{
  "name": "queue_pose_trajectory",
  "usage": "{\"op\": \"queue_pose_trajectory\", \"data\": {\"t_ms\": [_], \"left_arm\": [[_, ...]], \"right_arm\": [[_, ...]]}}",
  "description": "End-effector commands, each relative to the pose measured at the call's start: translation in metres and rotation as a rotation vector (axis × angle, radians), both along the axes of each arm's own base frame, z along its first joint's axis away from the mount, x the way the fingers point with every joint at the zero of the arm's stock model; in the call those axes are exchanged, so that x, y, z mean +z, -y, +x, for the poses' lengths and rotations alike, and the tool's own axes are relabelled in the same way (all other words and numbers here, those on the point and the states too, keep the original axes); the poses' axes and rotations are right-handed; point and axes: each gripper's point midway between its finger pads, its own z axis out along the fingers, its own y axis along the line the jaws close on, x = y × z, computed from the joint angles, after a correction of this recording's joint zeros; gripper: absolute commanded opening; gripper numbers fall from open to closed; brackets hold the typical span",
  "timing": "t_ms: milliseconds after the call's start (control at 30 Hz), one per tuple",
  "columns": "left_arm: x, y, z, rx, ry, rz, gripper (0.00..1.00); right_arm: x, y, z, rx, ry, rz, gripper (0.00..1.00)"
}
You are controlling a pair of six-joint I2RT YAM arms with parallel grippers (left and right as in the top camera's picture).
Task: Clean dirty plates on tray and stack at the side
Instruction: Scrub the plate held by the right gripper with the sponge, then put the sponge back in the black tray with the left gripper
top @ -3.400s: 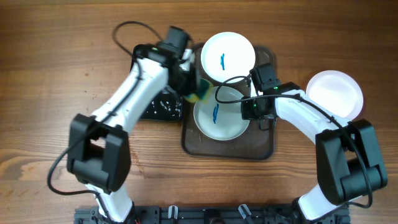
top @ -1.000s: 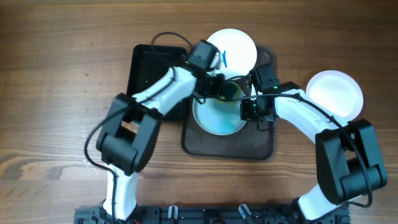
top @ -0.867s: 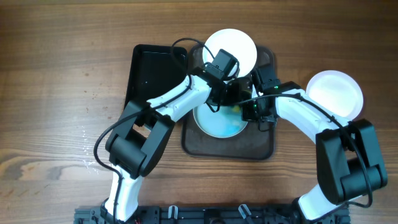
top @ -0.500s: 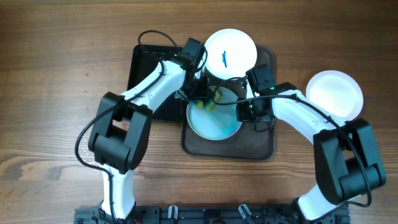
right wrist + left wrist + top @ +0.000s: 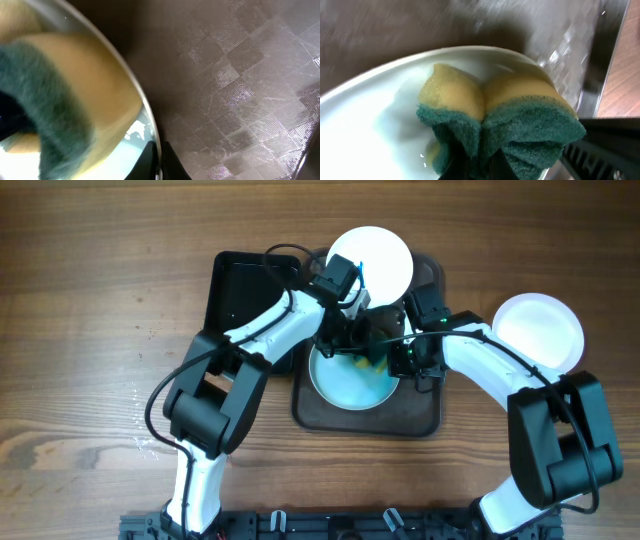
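While sponge (image 5: 495,112) scrubs, step: wiping near plate (image 5: 340,388) on tray (image 5: 420,416).
Left gripper (image 5: 477,166): clenched on sponge.
Right gripper (image 5: 159,159): pinching near plate's rim.
Next, judged: release sponge on near plate, withdraw left gripper.

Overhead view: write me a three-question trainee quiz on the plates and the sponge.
1. True or false: the sponge rests on the near plate.
2. How many plates lie on the brown tray? A one, B two, C three.
3. Fill in: the plate off the tray lies on the table to the robot's ___.
Key: 1 true; 2 B; 3 right.
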Motion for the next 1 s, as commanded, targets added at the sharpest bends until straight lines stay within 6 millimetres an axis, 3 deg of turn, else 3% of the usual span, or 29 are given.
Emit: {"op": "queue_pose_trajectory", "data": {"t_ms": [0,133,200,300,367,467,533,600,667,733,767,867,933,967], "left_arm": [[-0.024,-0.05,-0.009,0.051,-0.12,0.127,0.04],[-0.01,-0.145,0.023,0.168,0.009,0.435,0.04],[-0.005,-0.144,0.026,0.174,0.027,0.424,0.04],[-0.008,-0.094,0.008,0.088,-0.009,0.296,0.04],[-0.011,-0.041,-0.017,-0.001,-0.062,0.16,0.04],[-0.012,0.015,-0.058,-0.107,-0.17,-0.001,0.04],[-0.009,0.032,-0.079,-0.151,-0.239,-0.065,0.04],[-0.011,0.028,-0.079,-0.147,-0.24,-0.046,0.04],[-0.015,0.005,-0.068,-0.097,-0.241,0.023,0.04],[-0.008,-0.036,-0.048,-0.017,-0.197,0.146,0.04],[0.003,-0.052,-0.037,0.019,-0.157,0.18,0.04],[0.067,-0.082,-0.005,0.127,-0.024,0.105,0.04],[0.109,-0.125,0.022,0.251,0.098,0.089,0.04],[0.113,-0.145,0.031,0.298,0.131,0.124,0.04]], "right_arm": [[-0.022,0.016,-0.016,0.014,-0.056,-0.092,0.04],[-0.022,0.016,-0.016,0.014,-0.054,-0.092,0.04],[-0.022,0.016,-0.016,0.013,-0.054,-0.092,0.04],[-0.022,0.016,-0.016,0.013,-0.053,-0.092,0.04],[-0.022,0.016,-0.015,0.013,-0.052,-0.092,0.04],[-0.022,0.016,-0.015,0.013,-0.053,-0.092,0.04],[-0.022,0.016,-0.015,0.013,-0.053,-0.092,0.04],[-0.022,0.016,-0.015,0.013,-0.053,-0.092,0.04],[-0.022,0.016,-0.016,0.012,-0.056,-0.092,0.04],[-0.022,0.016,-0.016,0.011,-0.056,-0.092,0.04],[-0.022,0.016,-0.016,0.011,-0.056,-0.092,0.05],[-0.022,0.016,-0.016,0.01,-0.056,-0.092,0.04],[-0.022,0.016,-0.016,0.011,-0.057,-0.093,0.04],[-0.022,0.016,-0.017,0.011,-0.058,-0.093,0.04]]}}
